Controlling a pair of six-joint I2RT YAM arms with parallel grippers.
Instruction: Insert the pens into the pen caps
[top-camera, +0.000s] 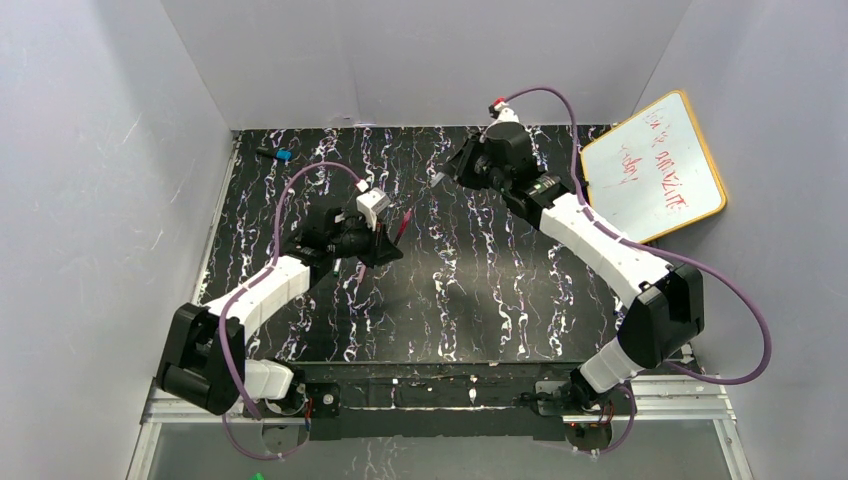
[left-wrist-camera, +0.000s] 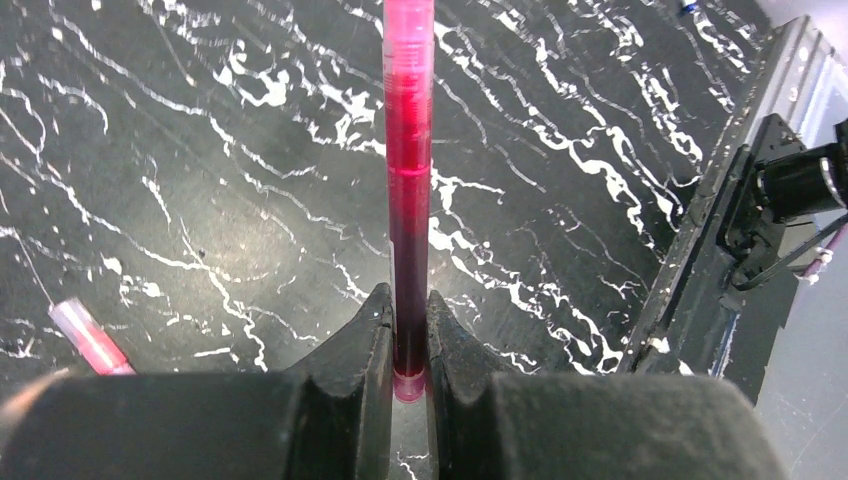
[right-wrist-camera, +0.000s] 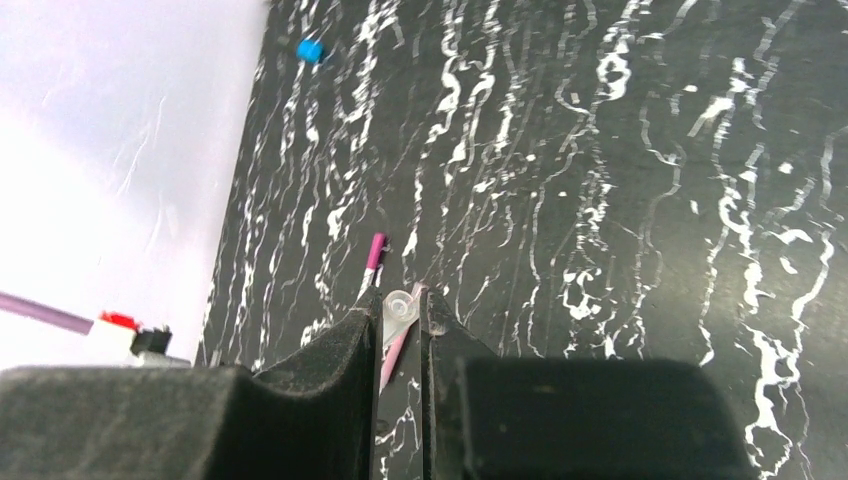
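- Top external: fixed, high, behind the near edge. Looks steeply down on the whole worktop (top-camera: 480, 300), with the back wall (top-camera: 420, 60) at frame top. Distant view.
- Left wrist: sits behind the left hand (left-wrist-camera: 408, 300). Looks along its fingers (left-wrist-camera: 360, 360) down at the worktop, very close.
- Right wrist: sits behind the right hand (right-wrist-camera: 400, 305). Looks low across the worktop toward the side wall (right-wrist-camera: 100, 150), close.
- Shared: blue item (top-camera: 283, 155), seen in both the top external and right wrist views.

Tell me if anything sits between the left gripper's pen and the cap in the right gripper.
Nothing visible does. In the top view only table surface lies between the pen in the left gripper and the cap in the right gripper.
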